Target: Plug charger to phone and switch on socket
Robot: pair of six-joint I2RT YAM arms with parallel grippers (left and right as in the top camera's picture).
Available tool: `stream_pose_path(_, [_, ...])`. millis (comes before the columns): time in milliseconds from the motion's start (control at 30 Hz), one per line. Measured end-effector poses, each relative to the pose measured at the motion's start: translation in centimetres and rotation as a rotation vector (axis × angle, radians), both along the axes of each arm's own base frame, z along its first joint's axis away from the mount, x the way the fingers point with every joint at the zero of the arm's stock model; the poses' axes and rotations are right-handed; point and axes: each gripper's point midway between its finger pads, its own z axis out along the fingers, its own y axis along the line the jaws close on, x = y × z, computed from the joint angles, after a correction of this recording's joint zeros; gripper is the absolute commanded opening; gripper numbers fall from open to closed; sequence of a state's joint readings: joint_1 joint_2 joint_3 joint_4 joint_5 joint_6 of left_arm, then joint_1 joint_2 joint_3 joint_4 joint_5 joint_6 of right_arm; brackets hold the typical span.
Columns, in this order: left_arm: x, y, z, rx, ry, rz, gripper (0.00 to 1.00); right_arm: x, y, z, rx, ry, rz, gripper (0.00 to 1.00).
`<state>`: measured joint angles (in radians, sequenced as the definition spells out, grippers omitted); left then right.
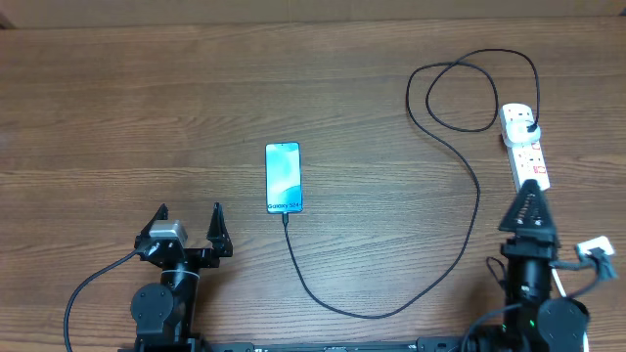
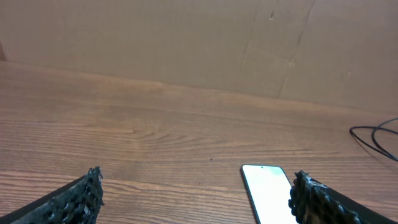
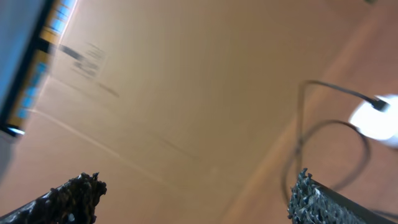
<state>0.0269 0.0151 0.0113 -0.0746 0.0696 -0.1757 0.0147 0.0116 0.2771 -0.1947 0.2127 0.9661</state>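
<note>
The phone lies flat mid-table, its screen lit blue-teal. The black charger cable meets the phone's bottom edge with its tip, curves right, loops at the far right, and ends in a white plug seated in the white socket strip. My left gripper is open and empty, to the near left of the phone; in the left wrist view the phone sits by the right finger. My right gripper is open and empty, just in front of the strip; its tilted, blurred wrist view shows the strip.
The table is brown wood. A cardboard wall stands behind it. The cable loop lies left of the strip's far end. A white camera sits on my right arm.
</note>
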Motion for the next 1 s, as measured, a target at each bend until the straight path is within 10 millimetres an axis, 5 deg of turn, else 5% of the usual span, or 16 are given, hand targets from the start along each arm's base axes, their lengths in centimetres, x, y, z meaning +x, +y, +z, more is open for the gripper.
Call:
stream_pose_path(167, [0.0,0.0,0.0,0.000,0.000,0.000,0.99,1.5,-0.4,-4.9,0.004,0.078,-0.026,1.00])
stream_pose_path(300, [0.0,0.0,0.0,0.000,0.000,0.000,1.00,1.9,-0.6,-6.9,0.003,0.111,-0.036,1.00])
stream_pose_path(633, [0.0,0.0,0.0,0.000,0.000,0.000,1.00,1.7,-1.4,-9.9,0.000,0.221,-0.086,1.00])
stream_pose_path(1000, [0.0,0.0,0.0,0.000,0.000,0.000,0.99,1.7,-1.6,-10.1,0.000,0.228,-0.095,1.00])
